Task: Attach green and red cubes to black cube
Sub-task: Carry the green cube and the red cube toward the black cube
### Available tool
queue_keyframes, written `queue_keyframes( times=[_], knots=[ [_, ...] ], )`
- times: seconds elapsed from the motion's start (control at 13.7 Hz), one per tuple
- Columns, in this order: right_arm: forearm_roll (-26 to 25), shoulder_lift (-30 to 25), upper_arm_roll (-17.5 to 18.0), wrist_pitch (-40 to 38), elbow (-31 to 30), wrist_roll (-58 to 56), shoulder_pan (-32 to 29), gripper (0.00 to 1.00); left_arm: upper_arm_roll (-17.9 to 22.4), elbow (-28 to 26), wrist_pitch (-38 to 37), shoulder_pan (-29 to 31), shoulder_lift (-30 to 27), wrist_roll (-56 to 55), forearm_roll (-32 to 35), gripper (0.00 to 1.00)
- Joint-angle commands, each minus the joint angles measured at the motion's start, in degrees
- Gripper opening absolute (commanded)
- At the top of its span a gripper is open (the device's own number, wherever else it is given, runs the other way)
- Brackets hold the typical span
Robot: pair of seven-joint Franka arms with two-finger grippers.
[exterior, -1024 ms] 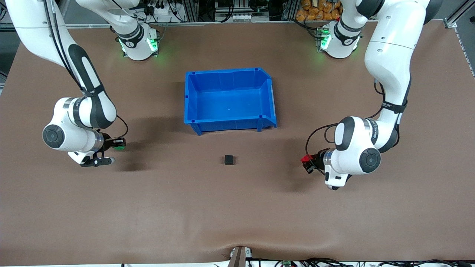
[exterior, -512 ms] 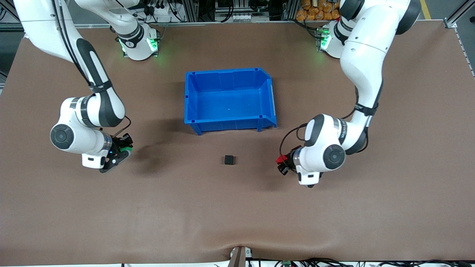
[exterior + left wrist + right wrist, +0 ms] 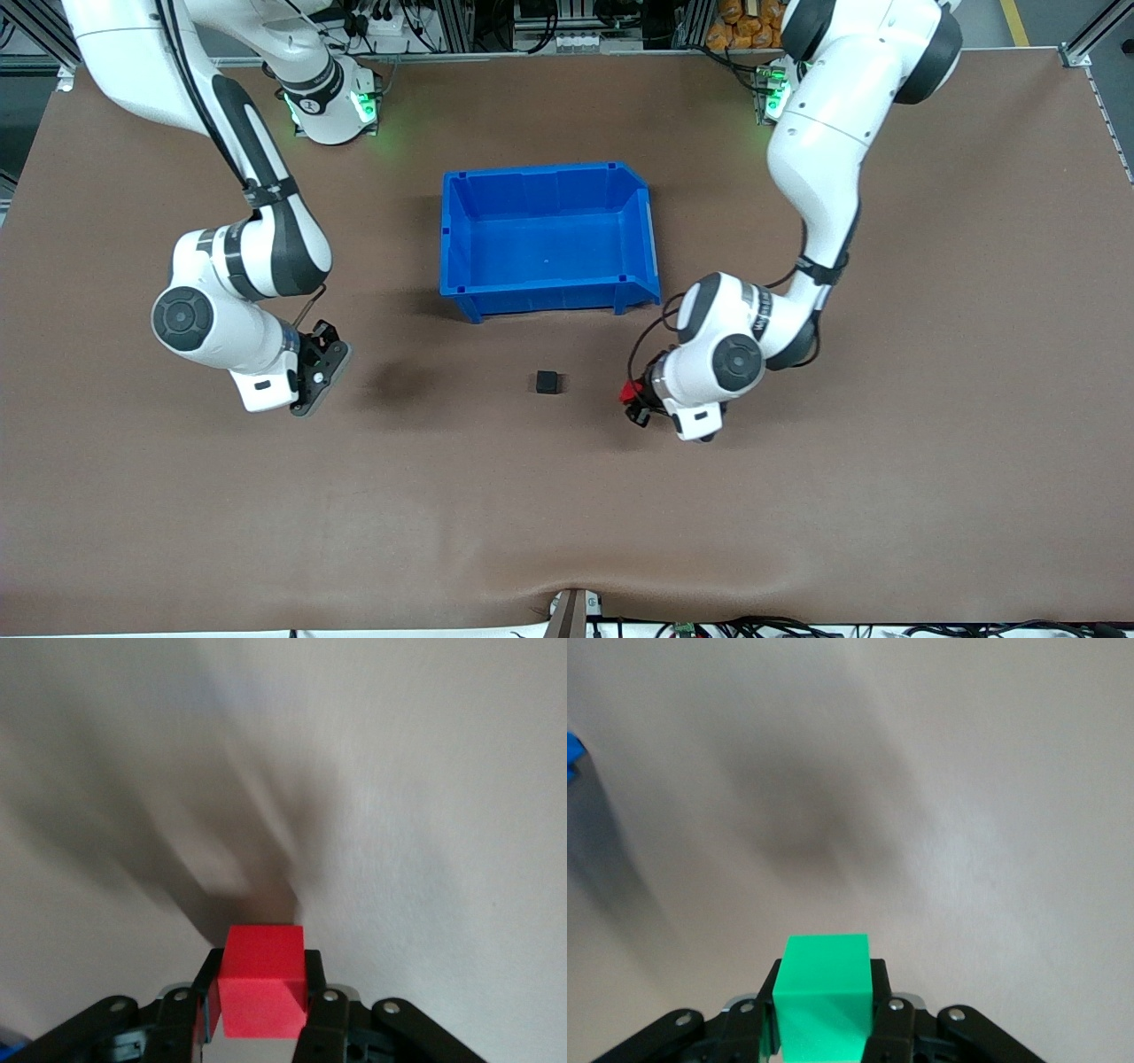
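The table (image 3: pixel 567 514) carried a blue bin (image 3: pixel 549 301) near its middle. The black cube (image 3: pixel 547 382) lay on the table, nearer the front camera than the bin. The left gripper (image 3: pixel 634 406) hung over the table beside the black cube, toward the left arm's end, clamped on the red cube (image 3: pixel 262 979). The right gripper (image 3: pixel 326 372) hung over the right arm's end, pinching the green cube (image 3: pixel 824 992).
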Motion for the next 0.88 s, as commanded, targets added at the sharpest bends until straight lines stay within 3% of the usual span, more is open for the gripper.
queue_keyframes(
  times=[0.0,0.44,0.8],
  knots=[
    [1.01,2.07,-0.54,-0.27,3.38,-1.47,2.51,0.0,0.24,3.07,-0.15,-0.7,0.81,-6.47,-2.09,0.0],
    [0.83,6.72,-0.54,-0.27,9.62,-1.74,6.99,0.0,0.41,3.78,2.67,-2.81,1.6,-18.25,-3.76,0.0],
    [1.0,9.89,-0.63,-0.18,12.53,-1.65,9.11,0.0,0.5,3.78,3.1,-4.57,1.42,-20.02,-3.76,0.0]
  ],
)
